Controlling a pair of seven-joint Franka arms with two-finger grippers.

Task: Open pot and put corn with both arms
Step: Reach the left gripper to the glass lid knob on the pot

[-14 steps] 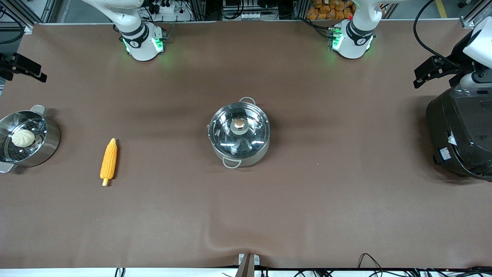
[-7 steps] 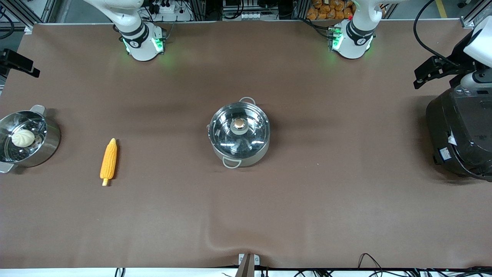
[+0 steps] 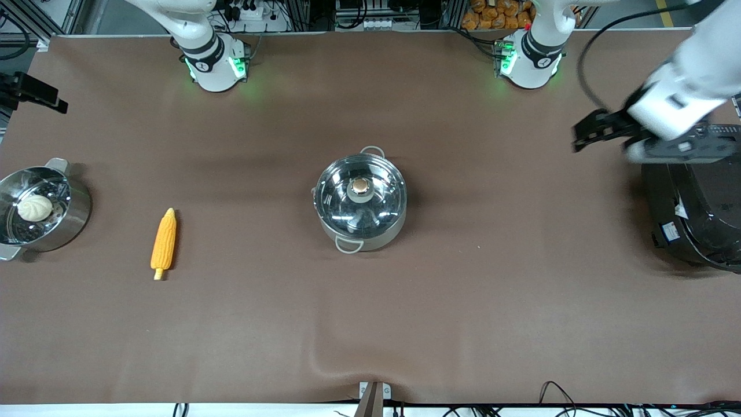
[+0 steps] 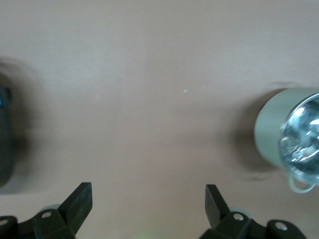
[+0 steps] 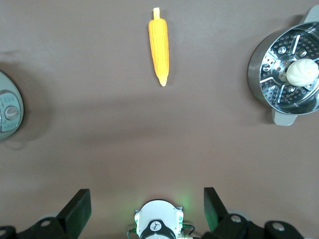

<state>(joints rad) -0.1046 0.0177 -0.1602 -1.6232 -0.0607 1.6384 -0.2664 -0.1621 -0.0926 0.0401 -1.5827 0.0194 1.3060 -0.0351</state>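
Note:
The pale green pot (image 3: 360, 202) stands in the middle of the table, its glass lid (image 3: 341, 200) with the copper knob (image 3: 360, 185) on it. It also shows in the left wrist view (image 4: 291, 137) and at the edge of the right wrist view (image 5: 7, 112). The corn (image 3: 164, 242) lies flat on the table toward the right arm's end, also in the right wrist view (image 5: 159, 47). My left gripper (image 3: 584, 136) (image 4: 148, 199) is open and empty, up over the table beside the black cooker. My right gripper (image 3: 35, 95) (image 5: 146, 206) is open and empty, high over the right arm's end of the table.
A steel steamer pot (image 3: 75, 214) (image 5: 259, 74) with a white bun (image 3: 34, 207) (image 5: 301, 72) stands at the right arm's end, beside the corn. A big black cooker (image 3: 694, 214) (image 4: 5, 144) stands at the left arm's end. The right arm's base (image 5: 157, 226) shows under the right gripper.
My left arm has swung in from the table's end toward the pot, its gripper now over the table beside the cooker. The right gripper has barely shifted. Pot and corn have not moved.

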